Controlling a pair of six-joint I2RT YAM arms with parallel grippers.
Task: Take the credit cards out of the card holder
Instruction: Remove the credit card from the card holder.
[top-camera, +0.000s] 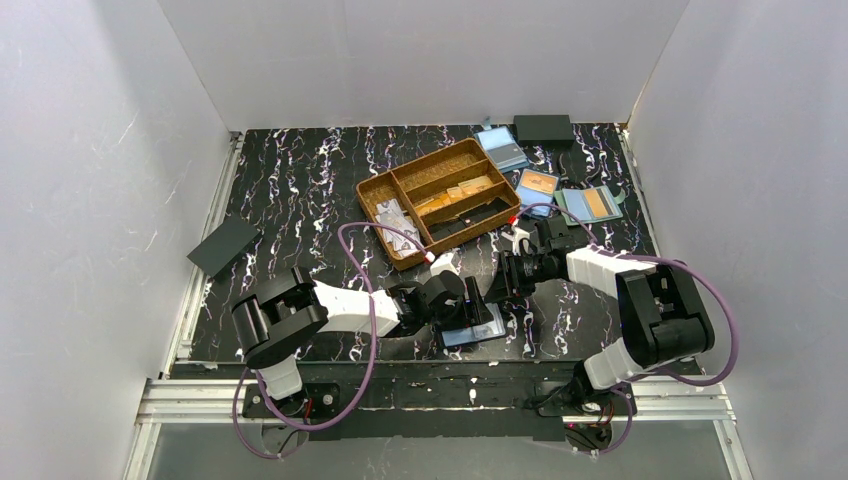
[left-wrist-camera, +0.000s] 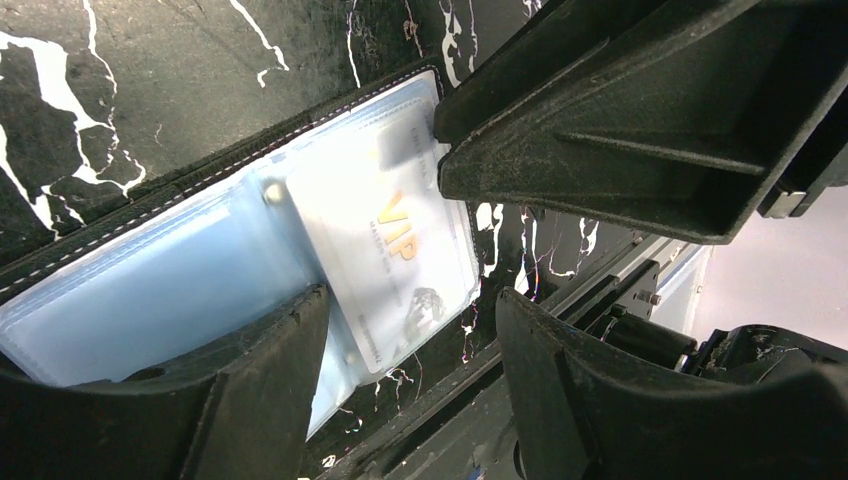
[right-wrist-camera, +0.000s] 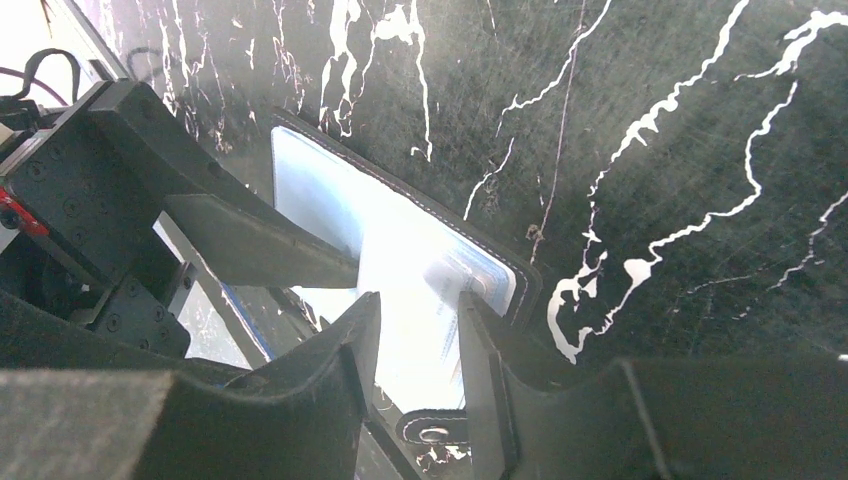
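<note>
The black card holder (top-camera: 478, 331) lies open near the table's front edge, light blue lining up (left-wrist-camera: 150, 290). A whitish credit card (left-wrist-camera: 385, 245) with gold "VIP" print lies inside its right pocket. My left gripper (left-wrist-camera: 410, 300) is open. One finger (left-wrist-camera: 250, 400) rests on the lining and the other stands off the holder's edge. My right gripper (right-wrist-camera: 418, 300) is narrowly open, with its fingertips on either side of the glare-white card (right-wrist-camera: 410, 260). The holder's snap tab (right-wrist-camera: 432, 432) shows between those fingers. The right gripper's finger (left-wrist-camera: 620, 130) touches the card's top corner.
A brown divided tray (top-camera: 372, 190) with tan cards stands behind the grippers. Blue holders with orange cards (top-camera: 538, 183), a grey-green holder (top-camera: 590, 203) and a black box (top-camera: 543, 127) lie at the back right. Another black box (top-camera: 224, 246) lies at the left. The metal front rail (left-wrist-camera: 600, 270) runs close by.
</note>
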